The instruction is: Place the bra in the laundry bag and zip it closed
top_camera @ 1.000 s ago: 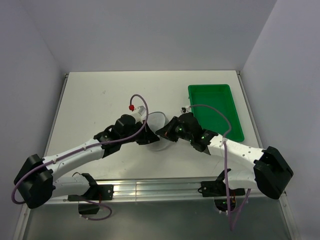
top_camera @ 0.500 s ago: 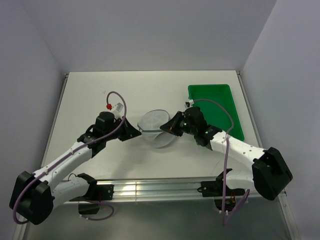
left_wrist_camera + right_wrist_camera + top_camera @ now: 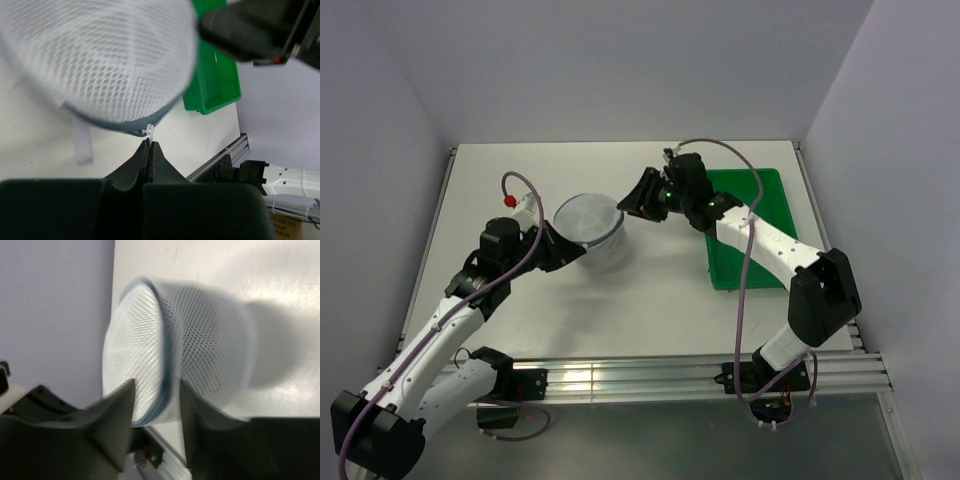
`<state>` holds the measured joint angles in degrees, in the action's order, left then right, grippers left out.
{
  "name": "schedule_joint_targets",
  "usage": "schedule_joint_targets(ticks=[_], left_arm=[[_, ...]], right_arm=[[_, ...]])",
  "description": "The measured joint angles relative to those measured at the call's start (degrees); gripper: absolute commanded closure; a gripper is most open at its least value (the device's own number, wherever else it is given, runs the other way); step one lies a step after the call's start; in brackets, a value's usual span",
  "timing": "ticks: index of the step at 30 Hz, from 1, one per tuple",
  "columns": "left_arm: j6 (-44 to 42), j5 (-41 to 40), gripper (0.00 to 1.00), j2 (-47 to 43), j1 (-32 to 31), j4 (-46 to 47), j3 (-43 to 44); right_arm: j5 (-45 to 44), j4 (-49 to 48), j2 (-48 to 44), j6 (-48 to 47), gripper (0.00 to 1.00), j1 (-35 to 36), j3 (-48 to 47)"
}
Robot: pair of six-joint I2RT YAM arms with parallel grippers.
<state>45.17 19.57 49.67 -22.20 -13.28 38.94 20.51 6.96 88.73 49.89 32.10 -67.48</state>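
Note:
The laundry bag (image 3: 590, 222) is a pale mesh pouch with a dark zipper rim, held up and rounded out left of the table's middle. My left gripper (image 3: 570, 252) is at its near-left edge, shut on the white zipper pull (image 3: 149, 132) under the mesh (image 3: 100, 60). My right gripper (image 3: 628, 204) is at the bag's far-right edge. In the right wrist view its fingers (image 3: 120, 410) stand apart with the bag's zipper rim (image 3: 169, 385) between them. The bra is not in view in any frame.
A green plastic tray (image 3: 765, 235) lies at the right of the table, under my right forearm; it also shows in the left wrist view (image 3: 212, 80). Grey walls close in the back and sides. A metal rail runs along the near edge.
Both grippers and the bag have moved away from the near edge and to the left. The right arm now reaches out over the green tray. The bag has rounded out.

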Motion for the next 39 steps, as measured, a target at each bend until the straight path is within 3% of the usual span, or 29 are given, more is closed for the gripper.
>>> schedule_joint_targets(ticks=[3, 8, 14, 20, 27, 34, 39], left_arm=[[0.0, -0.8, 1.0, 0.9, -2.7, 0.0, 0.3], [1.4, -1.3, 1.0, 6.4, -6.9, 2.8, -0.3], [2.8, -2.3, 1.0, 13.8, -11.2, 7.5, -0.3], [3.5, -3.1, 1.0, 13.8, -12.6, 9.1, -0.3], [3.5, -6.3, 1.0, 12.0, -13.6, 7.2, 1.9], [3.8, -11.5, 1.0, 11.9, -13.6, 4.9, 9.3], [6.2, -15.0, 1.0, 9.3, -13.6, 5.5, 8.2]], right_arm=[[-2.1, 2.0, 1.1, -1.4, 0.38, -0.5, -3.8], [-5.1, 4.2, 0.6, -1.5, 0.37, -0.5, -2.8], [-5.4, 3.1, -4.6, 1.7, 0.37, 1.5, 8.2], [-4.0, 0.4, -9.9, 7.1, 0.37, 4.0, 16.6], [-3.3, -1.7, -10.2, 10.2, 0.37, 4.9, 15.9], [-4.9, 2.1, -10.3, 9.7, 0.36, 4.7, 8.3], [-6.4, 4.1, -11.2, 8.9, 0.36, 4.7, 5.8]])
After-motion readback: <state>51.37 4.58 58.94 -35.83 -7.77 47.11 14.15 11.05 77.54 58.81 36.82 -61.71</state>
